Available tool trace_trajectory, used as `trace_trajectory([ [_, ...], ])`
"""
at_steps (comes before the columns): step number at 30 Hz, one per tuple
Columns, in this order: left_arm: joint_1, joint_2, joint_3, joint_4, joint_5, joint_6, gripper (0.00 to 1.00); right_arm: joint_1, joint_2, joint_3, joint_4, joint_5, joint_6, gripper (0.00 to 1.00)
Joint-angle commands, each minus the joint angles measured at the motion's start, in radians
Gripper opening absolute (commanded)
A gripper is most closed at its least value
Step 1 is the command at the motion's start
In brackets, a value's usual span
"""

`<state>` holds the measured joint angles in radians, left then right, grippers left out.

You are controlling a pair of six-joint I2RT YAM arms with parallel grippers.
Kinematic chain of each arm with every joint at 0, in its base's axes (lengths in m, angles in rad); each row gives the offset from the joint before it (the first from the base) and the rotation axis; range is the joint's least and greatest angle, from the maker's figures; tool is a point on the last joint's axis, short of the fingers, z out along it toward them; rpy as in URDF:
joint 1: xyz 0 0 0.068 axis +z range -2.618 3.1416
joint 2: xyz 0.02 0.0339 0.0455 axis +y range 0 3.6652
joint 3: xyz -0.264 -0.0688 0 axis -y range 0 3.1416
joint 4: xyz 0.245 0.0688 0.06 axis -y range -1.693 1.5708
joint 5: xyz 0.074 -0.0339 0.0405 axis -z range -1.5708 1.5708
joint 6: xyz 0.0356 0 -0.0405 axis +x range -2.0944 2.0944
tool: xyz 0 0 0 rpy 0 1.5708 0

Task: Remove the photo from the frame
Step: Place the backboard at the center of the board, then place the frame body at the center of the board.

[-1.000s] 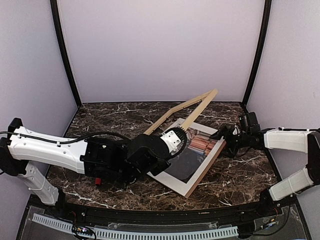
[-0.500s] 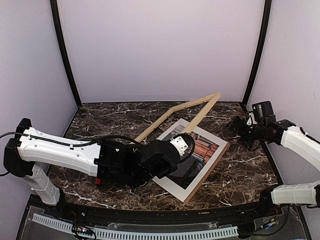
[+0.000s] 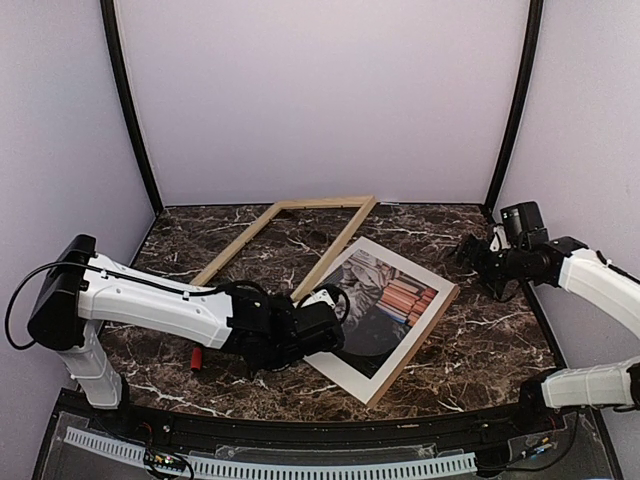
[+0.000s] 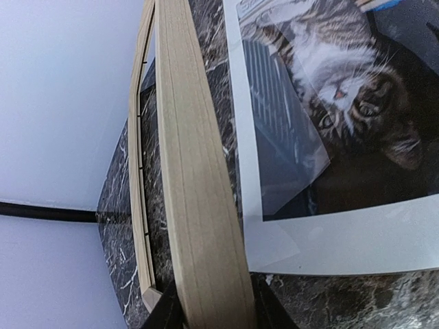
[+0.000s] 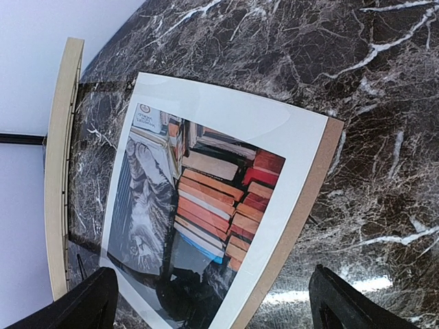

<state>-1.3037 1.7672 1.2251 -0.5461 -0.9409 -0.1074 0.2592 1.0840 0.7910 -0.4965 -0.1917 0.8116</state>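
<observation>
- One rectangular frame (image 4: 199,205) of thin light wood was held above the dark marble table (image 3: 480,340), with only marble showing through its open middle.
- One photo (image 3: 385,305), a large print of a grey tabby cat and stacked red-orange books with white margins, rested face up outside the frame, just to its right.
- One plain brown backing board (image 5: 299,205) lay beneath the photo, a strip of it showing along one edge of the print.
- Of the two grippers in view, the left gripper (image 4: 209,312) was clenched on the frame rail nearest the photo, the wood pinched between its dark fingers (image 4: 163,317).
- The right gripper (image 3: 470,260) hung with jaws spread wide, grasping nothing, apart from the photo's far right corner.
</observation>
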Motion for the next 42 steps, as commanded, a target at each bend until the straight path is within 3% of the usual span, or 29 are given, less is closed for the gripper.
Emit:
trace_trajectory([
  [1,0.029,-0.066,-0.077,-0.117,0.075,-0.167,0.0,0.004,0.017,0.031,0.045,-0.021,-0.011,0.99],
  [11,0.119,-0.049,-0.182,-0.124,0.128,-0.223,0.0,0.031,0.037,0.026,0.038,0.01,-0.016,0.99],
  [17,0.169,-0.035,-0.217,-0.045,0.236,-0.197,0.0,0.042,0.048,0.004,0.038,0.018,-0.028,0.99],
  [29,0.178,0.034,-0.254,-0.044,0.334,-0.212,0.01,0.046,0.05,-0.055,0.024,0.071,-0.023,0.98],
  [34,0.178,0.026,-0.252,-0.046,0.386,-0.204,0.22,0.046,0.093,-0.094,0.06,0.082,0.001,0.95],
  [42,0.178,-0.043,-0.185,-0.046,0.453,-0.158,0.5,0.046,0.145,-0.158,0.223,-0.042,-0.039,0.94],
])
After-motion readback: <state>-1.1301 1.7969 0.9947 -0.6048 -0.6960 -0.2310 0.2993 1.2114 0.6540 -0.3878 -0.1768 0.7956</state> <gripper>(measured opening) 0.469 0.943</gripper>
